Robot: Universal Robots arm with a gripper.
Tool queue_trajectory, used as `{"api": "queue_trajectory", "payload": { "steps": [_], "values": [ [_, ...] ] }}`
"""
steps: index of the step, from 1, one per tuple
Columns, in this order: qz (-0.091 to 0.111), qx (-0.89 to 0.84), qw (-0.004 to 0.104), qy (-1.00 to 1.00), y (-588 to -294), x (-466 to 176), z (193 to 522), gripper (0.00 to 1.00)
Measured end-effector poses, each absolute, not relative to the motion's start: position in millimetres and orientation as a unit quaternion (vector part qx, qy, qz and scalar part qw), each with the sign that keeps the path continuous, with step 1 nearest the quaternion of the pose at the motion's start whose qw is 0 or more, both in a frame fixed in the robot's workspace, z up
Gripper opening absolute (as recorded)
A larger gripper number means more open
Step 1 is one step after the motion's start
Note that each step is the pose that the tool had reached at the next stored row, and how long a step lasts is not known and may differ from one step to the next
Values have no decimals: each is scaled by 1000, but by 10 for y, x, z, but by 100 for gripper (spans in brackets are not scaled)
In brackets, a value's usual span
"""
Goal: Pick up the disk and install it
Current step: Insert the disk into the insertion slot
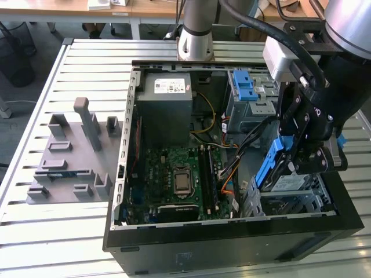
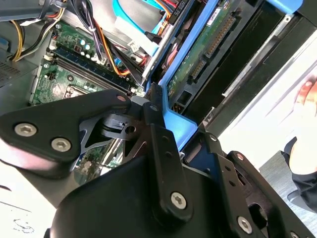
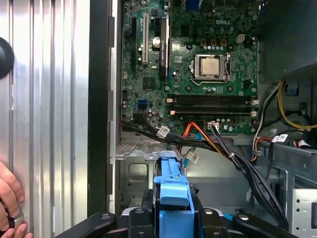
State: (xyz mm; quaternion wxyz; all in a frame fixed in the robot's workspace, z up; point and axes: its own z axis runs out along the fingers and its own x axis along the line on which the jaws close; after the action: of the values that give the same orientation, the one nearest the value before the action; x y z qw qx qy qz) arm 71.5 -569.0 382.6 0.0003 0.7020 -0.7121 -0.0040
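Gripper (image 1: 294,157) clamped on the disk (image 1: 268,164) by its blue carrier frame. The disk is tilted on edge at the lower right of the exterior view, over the metal drive cage (image 1: 297,197) inside the open computer case (image 1: 232,246). In the first wrist view the blue frame of the disk (image 3: 172,187) sits between the gripper (image 3: 173,210) fingers. The second wrist view shows the disk (image 2: 197,58) from its green circuit-board side.

Print: white sticker (image 1: 168,87) on the grey power-supply box (image 1: 164,107), text too small to read. Motherboard (image 3: 198,59) carries white print and small cable tags.

The case lies on a slatted aluminium bench (image 1: 52,237). A grey fixture plate (image 1: 69,165) sits at the exterior view's left. Wooden desks (image 1: 69,8) run along the top edge. A hand (image 3: 10,198) rests on the bench.
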Motion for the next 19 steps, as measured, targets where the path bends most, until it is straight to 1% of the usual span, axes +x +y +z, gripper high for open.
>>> {"api": "queue_trajectory", "payload": {
  "steps": [16,18,19],
  "values": [
    [-4,702,0,-712,-5690,715,3790,36],
    [-4,702,0,-712,-5690,715,3789,38],
    [-4,702,0,-712,-5690,716,3784,44]
  ]
}}
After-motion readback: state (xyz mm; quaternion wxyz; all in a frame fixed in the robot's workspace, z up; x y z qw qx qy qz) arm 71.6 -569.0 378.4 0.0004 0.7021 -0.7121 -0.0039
